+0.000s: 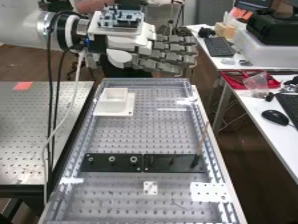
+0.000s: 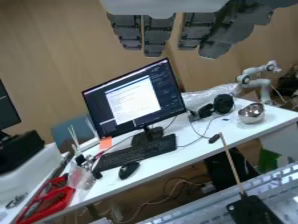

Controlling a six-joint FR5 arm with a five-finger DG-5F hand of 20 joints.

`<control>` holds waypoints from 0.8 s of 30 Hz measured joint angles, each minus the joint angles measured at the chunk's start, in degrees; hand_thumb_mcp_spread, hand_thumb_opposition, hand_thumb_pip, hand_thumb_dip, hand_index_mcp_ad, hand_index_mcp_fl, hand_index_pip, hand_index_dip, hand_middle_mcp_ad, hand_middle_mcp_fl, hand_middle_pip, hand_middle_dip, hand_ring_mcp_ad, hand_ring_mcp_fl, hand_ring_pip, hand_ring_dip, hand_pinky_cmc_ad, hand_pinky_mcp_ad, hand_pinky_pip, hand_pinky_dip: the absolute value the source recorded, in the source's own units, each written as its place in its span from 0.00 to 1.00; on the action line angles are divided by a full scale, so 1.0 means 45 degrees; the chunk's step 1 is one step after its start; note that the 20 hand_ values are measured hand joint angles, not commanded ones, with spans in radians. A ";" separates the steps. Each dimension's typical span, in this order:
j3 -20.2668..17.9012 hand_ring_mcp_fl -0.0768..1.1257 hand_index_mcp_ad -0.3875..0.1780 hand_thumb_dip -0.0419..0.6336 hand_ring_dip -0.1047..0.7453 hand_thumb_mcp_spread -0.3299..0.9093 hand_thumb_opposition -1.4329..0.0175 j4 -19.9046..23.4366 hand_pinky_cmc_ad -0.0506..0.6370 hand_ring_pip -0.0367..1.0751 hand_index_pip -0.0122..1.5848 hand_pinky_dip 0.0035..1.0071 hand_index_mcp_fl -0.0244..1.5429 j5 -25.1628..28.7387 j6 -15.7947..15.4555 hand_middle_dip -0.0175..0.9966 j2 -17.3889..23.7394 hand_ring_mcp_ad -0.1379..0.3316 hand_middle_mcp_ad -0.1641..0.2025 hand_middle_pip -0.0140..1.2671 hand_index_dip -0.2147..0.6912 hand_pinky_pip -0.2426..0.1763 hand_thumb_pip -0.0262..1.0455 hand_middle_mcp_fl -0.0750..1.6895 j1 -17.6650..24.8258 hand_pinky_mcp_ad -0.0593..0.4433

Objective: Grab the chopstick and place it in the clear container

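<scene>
The hand (image 1: pixel 159 52) is above the far end of the perforated bench, its fingers straight and pointing to the right, nothing held. In the wrist view the hand (image 2: pixel 157 32) hangs with straight fingers. A thin wooden chopstick (image 1: pixel 202 137) stands upright, slightly tilted, at the right end of the black block (image 1: pixel 174 163); the hand is well away from it. The wrist view has the chopstick (image 2: pixel 231 162) rising from the black block (image 2: pixel 253 210). A whitish square container (image 1: pixel 115 100) rests at the bench's far left, below the hand.
Three round metal-rimmed holes line the left black plate (image 1: pixel 112 162). White perforated pieces (image 1: pixel 209 192) lie near the front. A side table (image 1: pixel 256 95) at right carries a keyboard, a mouse and a red tray (image 1: pixel 249 80). Cables (image 1: pixel 50 115) hang from the arm at left.
</scene>
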 joint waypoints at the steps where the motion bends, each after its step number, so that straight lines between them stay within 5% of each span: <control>1: -0.0119 0.01 0.63 0.09 0.15 0.27 0.99 0.0444 0.31 0.02 0.01 0.02 0.01 0.0086 0.0320 0.05 -0.0104 0.45 0.40 0.01 0.26 0.62 0.02 0.04 -0.0063 0.16; 5: -0.0343 0.01 0.64 0.08 0.15 0.26 0.99 0.1471 0.30 0.00 0.01 0.02 0.01 0.0599 0.1399 0.05 -0.0570 0.45 0.40 0.01 0.26 0.62 0.04 0.04 -0.0208 0.15; 7: -0.0379 0.01 0.64 0.09 0.15 0.33 0.88 0.1736 0.31 0.00 0.01 0.05 0.01 0.0794 0.1992 0.06 -0.0894 0.45 0.40 0.03 0.26 0.59 0.20 0.04 -0.0272 0.15; 13: -0.0509 0.00 0.64 0.10 0.14 0.45 0.61 0.3099 0.58 0.01 0.04 0.21 0.05 0.1794 0.4089 0.15 -0.1959 0.55 0.39 0.08 0.39 0.37 0.44 0.10 -0.0426 0.23; 17: -0.0631 0.00 0.64 0.19 0.14 0.47 0.54 0.4275 0.62 0.02 0.04 0.29 0.11 0.2933 0.5243 0.27 -0.2534 0.59 0.39 0.09 0.47 0.28 0.55 0.16 -0.0498 0.25; 24: -0.0752 0.00 0.64 0.34 0.15 0.50 0.51 0.5505 0.67 0.05 0.08 0.36 0.16 0.4291 0.6494 0.41 -0.3115 0.64 0.40 0.10 0.48 0.25 0.70 0.21 -0.0541 0.30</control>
